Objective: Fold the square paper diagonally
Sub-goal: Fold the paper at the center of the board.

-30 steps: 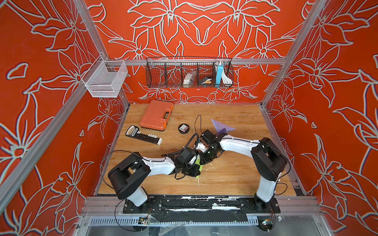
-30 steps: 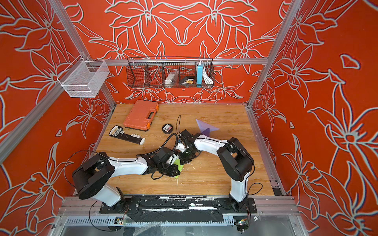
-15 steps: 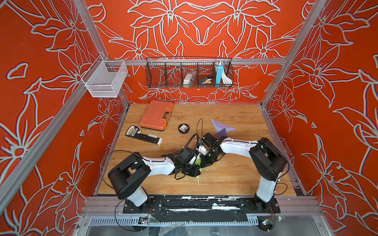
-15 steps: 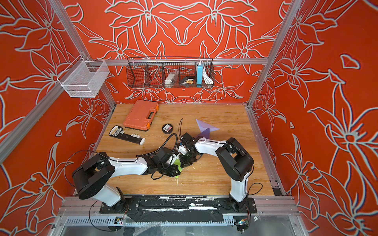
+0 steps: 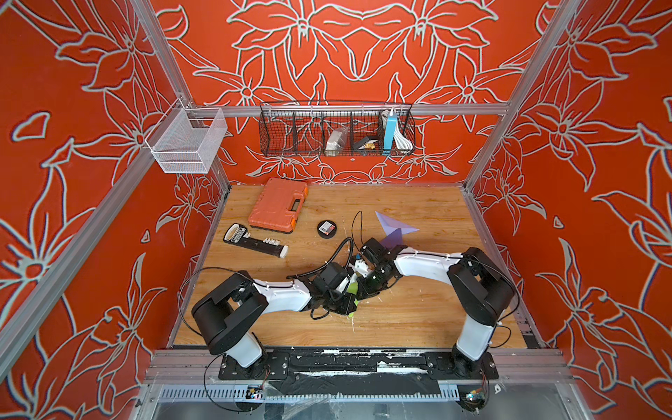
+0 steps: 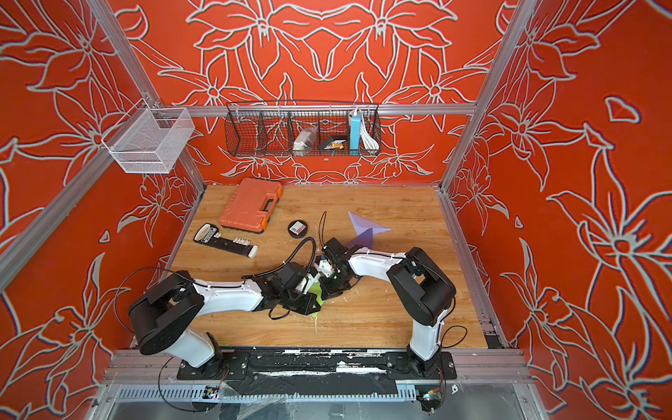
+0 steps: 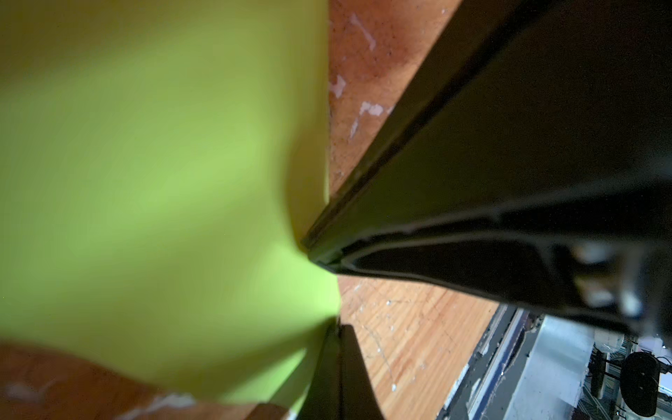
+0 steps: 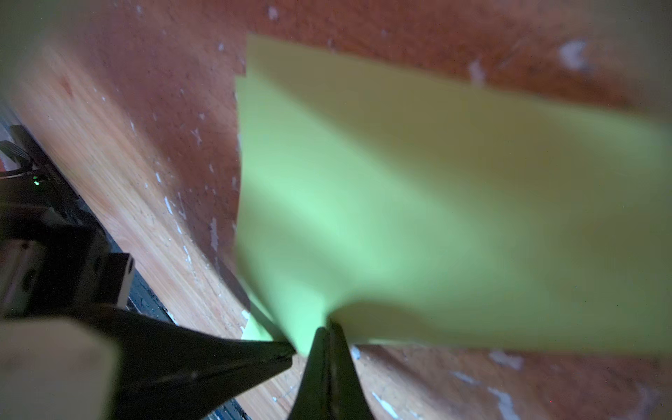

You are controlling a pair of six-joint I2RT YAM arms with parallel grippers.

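Observation:
The square paper [image 7: 145, 163] is lime green and lifted off the wooden table, bowed between the two grippers. In the left wrist view my left gripper [image 7: 336, 327] is shut on one edge of it, and the right gripper's black fingers [image 7: 472, 182] press in right beside it. In the right wrist view my right gripper [image 8: 329, 327] is shut on the paper [image 8: 400, 200], with the left gripper's fingertip [image 8: 269, 358] almost touching it. In both top views the grippers [image 5: 350, 304] [image 5: 362, 294] meet at the table's middle, hiding most of the paper [image 5: 351, 289].
A folded purple paper [image 5: 392, 229] lies behind the right arm. An orange tool case [image 5: 278, 205], a black bit holder [image 5: 254, 242] and a round black tin [image 5: 326, 229] lie at the back left. Wire baskets [image 5: 336, 129] hang on the back wall.
The right gripper has edged slightly toward the left gripper. Both stay shut on the green paper, and the left arm has hardly moved.

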